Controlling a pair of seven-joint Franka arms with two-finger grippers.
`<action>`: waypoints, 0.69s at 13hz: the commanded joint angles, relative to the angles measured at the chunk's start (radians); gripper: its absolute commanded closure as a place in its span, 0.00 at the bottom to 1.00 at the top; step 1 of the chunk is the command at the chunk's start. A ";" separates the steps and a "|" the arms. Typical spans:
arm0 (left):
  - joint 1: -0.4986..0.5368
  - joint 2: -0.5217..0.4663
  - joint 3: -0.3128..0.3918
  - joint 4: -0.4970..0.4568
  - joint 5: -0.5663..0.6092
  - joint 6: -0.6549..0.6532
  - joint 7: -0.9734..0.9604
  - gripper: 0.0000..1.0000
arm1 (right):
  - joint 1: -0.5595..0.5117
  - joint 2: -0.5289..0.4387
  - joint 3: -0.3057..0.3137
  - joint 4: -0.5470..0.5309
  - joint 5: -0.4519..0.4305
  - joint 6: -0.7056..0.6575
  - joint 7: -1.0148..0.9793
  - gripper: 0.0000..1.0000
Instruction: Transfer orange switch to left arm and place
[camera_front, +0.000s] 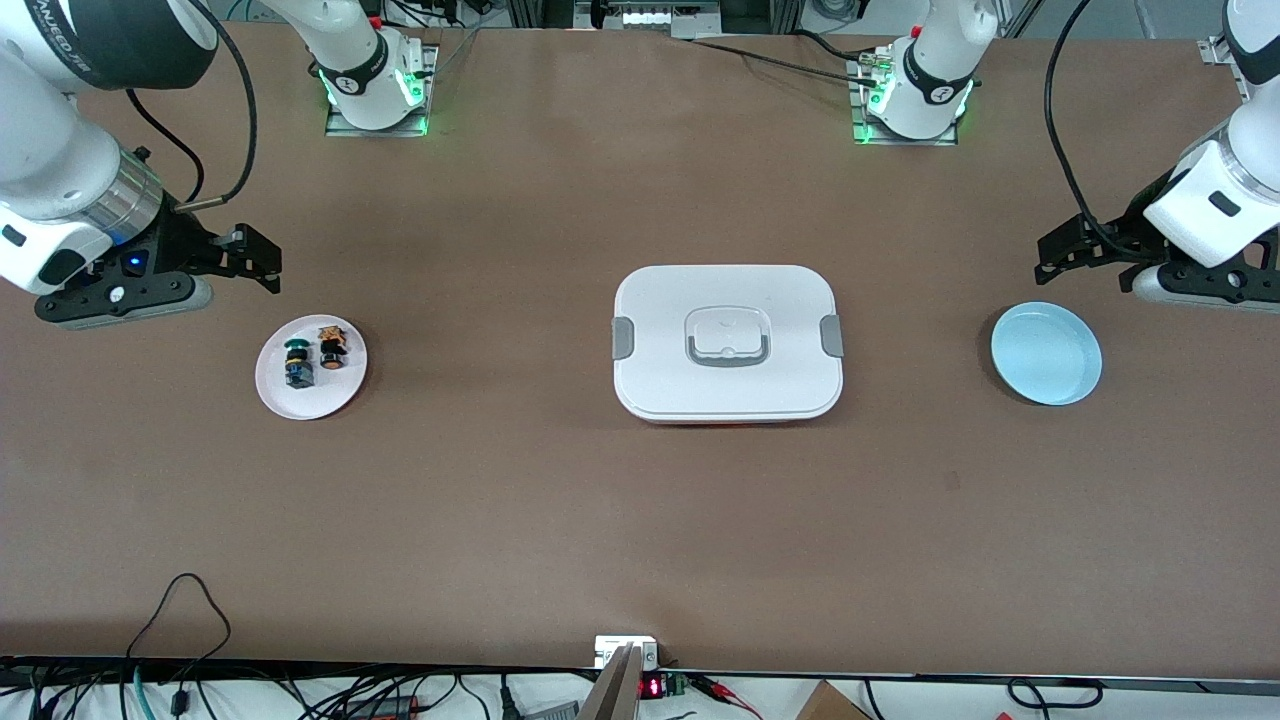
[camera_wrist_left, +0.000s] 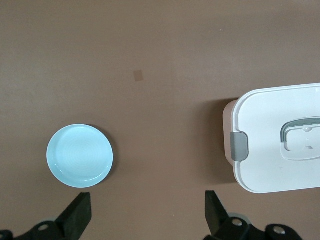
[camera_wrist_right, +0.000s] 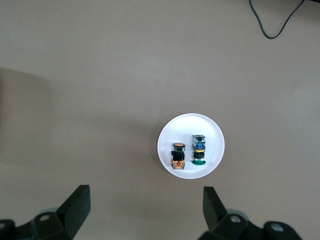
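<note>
The orange switch (camera_front: 333, 345) lies on a small white plate (camera_front: 290, 395) toward the right arm's end of the table, beside a green-capped switch (camera_front: 298, 364). In the right wrist view the orange switch (camera_wrist_right: 178, 155) lies on that plate (camera_wrist_right: 190, 125), clear of the jaws. My right gripper (camera_front: 262, 262) is open and empty, up over bare table beside the white plate. The white box (camera_front: 728, 342) sits shut at the table's middle. My left gripper (camera_front: 1052, 252) is open and empty, over bare table beside a light blue plate (camera_front: 1046, 353).
The left wrist view shows the blue plate (camera_wrist_left: 80, 155), empty, and one end of the box (camera_wrist_left: 275, 140) with its grey clip. A black cable loop (camera_front: 185, 600) lies near the table's front edge. Brown table surrounds the box.
</note>
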 joint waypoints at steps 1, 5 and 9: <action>-0.001 -0.004 0.001 -0.003 0.015 -0.007 -0.004 0.00 | -0.005 -0.004 0.004 -0.004 -0.012 0.002 0.009 0.00; -0.002 -0.004 -0.008 -0.001 0.048 -0.005 -0.007 0.00 | -0.005 -0.001 0.004 0.002 -0.011 0.001 0.006 0.00; -0.002 -0.001 -0.008 -0.001 0.048 -0.005 -0.007 0.00 | -0.004 -0.001 0.004 0.004 -0.011 0.005 0.009 0.00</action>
